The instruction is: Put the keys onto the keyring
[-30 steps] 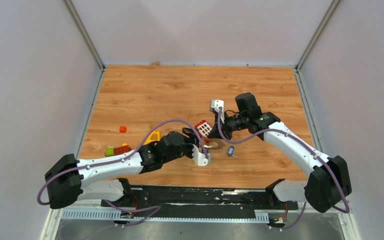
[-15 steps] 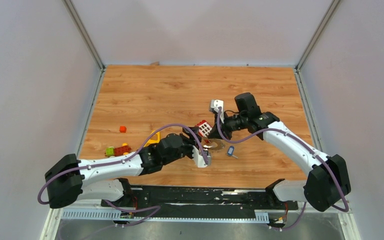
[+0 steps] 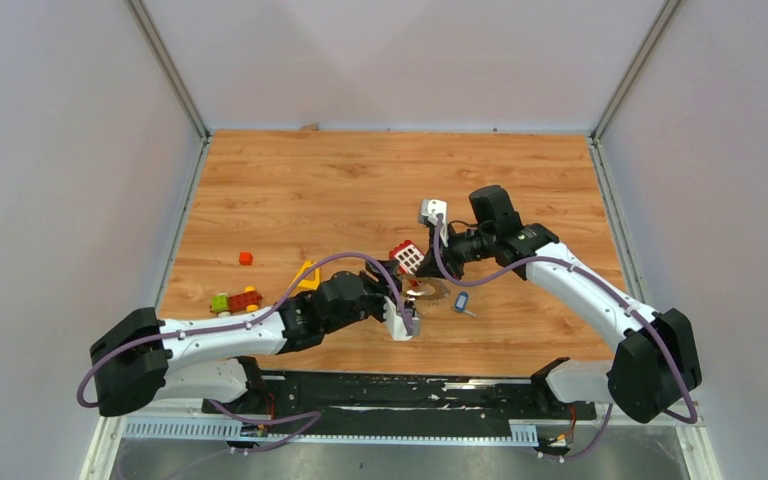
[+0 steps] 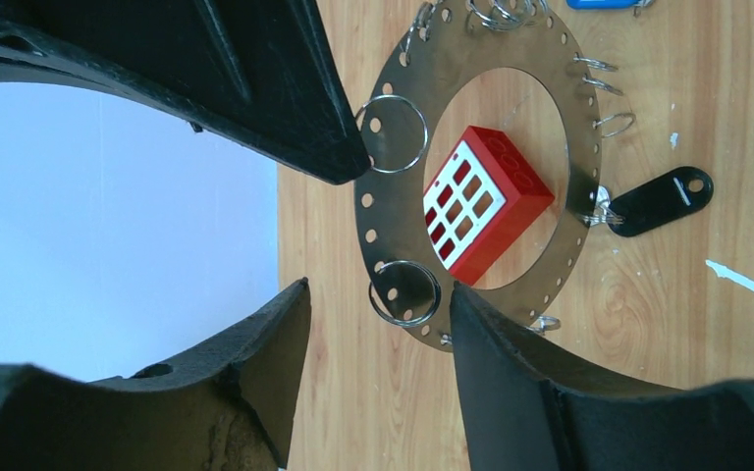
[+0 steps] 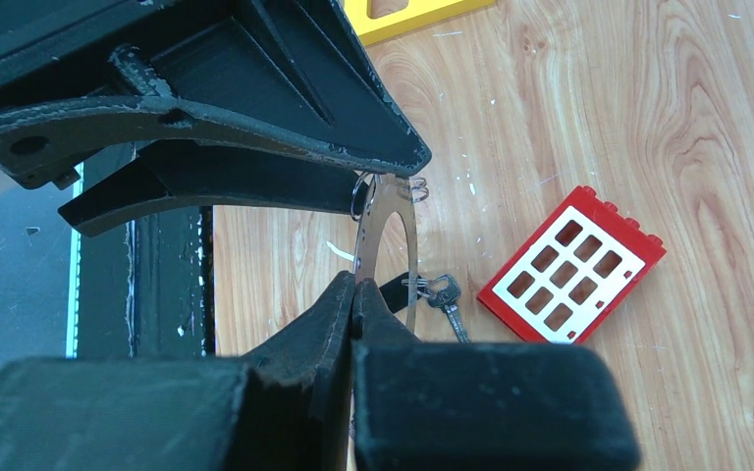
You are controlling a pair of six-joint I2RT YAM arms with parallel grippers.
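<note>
The left pincer has its fingers well apart, with the edge of the keyring sitting in the gap. Whether the tips touch the metal cannot be told. And what a ring it is: a broad, flat, thin band of grey metal, punched with small holes all the way round, with little silvery wire loops hooked into several of them. From the left wrist, the red block with its white grid of squares shows straight through the ring's open middle.

Across from it, the right pincer is pressed together, and the ring's thin edge runs right into its tips. It is clamped on the keyring. From above, the ring sits just to the arm-base side of the red block, over the wooden surface.

The black-headed key sits behind the ring's rim beside the block, loose on the surface. The blue-headed key lies loose on the surface, past the ring from the block.
</note>
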